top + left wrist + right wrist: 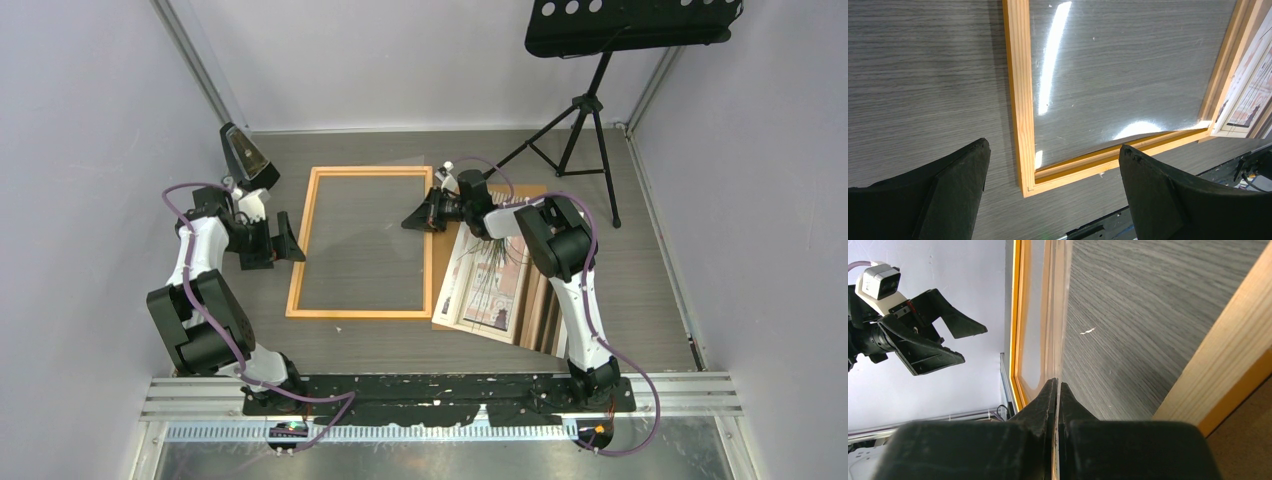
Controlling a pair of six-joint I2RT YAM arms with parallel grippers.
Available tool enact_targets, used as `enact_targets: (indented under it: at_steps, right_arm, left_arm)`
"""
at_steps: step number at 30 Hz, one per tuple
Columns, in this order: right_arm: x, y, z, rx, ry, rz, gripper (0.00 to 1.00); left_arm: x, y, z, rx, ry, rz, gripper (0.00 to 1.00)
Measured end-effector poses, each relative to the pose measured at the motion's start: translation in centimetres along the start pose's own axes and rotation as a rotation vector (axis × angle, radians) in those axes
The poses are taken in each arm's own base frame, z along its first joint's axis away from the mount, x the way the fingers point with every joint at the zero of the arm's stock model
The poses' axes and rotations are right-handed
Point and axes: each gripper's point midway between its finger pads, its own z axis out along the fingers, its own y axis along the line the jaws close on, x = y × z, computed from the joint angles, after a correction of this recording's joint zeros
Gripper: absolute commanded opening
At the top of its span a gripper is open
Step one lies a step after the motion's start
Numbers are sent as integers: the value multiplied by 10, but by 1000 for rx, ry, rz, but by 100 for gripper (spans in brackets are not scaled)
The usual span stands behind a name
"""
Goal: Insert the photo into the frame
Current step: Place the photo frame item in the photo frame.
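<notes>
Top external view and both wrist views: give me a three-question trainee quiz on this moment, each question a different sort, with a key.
1. Short answer: in the top view, on which side of the thin orange wooden rectangular frame does the paper photo print of a window and spiky plant lie?
2. Multiple choice: the right tool is pinching A) the photo, B) the clear transparent sheet, C) the frame.
3. True or false: the left tool is shut on the frame's rail.
Key: 1 the right side; 2 B; 3 false, it stands open, apart from the frame.
</notes>
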Motion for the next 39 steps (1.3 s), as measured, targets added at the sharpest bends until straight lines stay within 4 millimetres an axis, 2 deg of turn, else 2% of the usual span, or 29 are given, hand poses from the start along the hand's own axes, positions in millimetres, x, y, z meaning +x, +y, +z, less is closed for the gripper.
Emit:
enact_targets:
  at_steps: [10,39]
  right_arm:
    - [1,3,2,-5,2,9,6]
    - [0,3,6,-3,-1,17,6]
  left_arm:
    - [3,2,4,3,13,-8,97]
    - [20,1,38,38,126,-72,95]
